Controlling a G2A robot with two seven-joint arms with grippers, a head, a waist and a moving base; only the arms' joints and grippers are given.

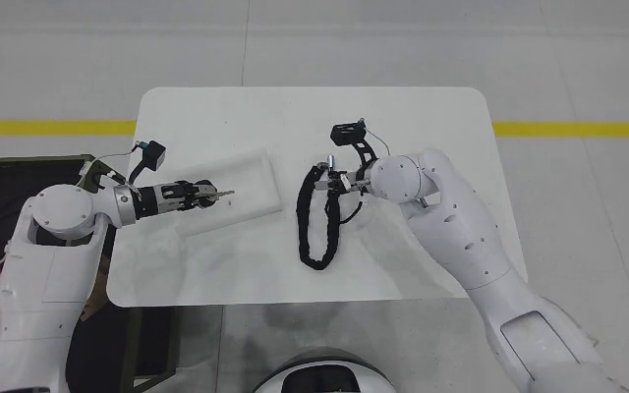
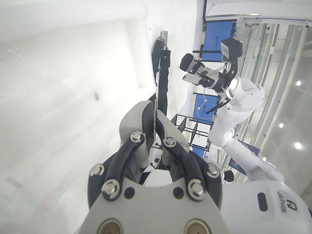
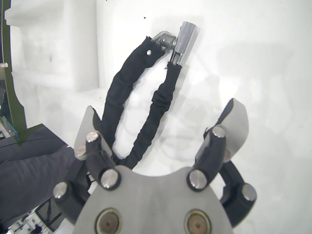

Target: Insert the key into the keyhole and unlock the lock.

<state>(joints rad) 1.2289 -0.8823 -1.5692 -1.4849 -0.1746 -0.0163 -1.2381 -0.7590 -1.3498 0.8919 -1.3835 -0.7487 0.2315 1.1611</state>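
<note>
Left fingers (image 2: 135,120) around half-hidden key (image 2: 154,118)

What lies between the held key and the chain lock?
Top view: the end of the white foam block and a strip of bare table separate the key, held by the left gripper, from the chain lock.

A: Legible text, numbers, signs?
B: "JARVIS" on the white robot body. Small white marks on blue panels (image 2: 214,32), off to the right, well beyond the work area. Too small to make out.
</note>
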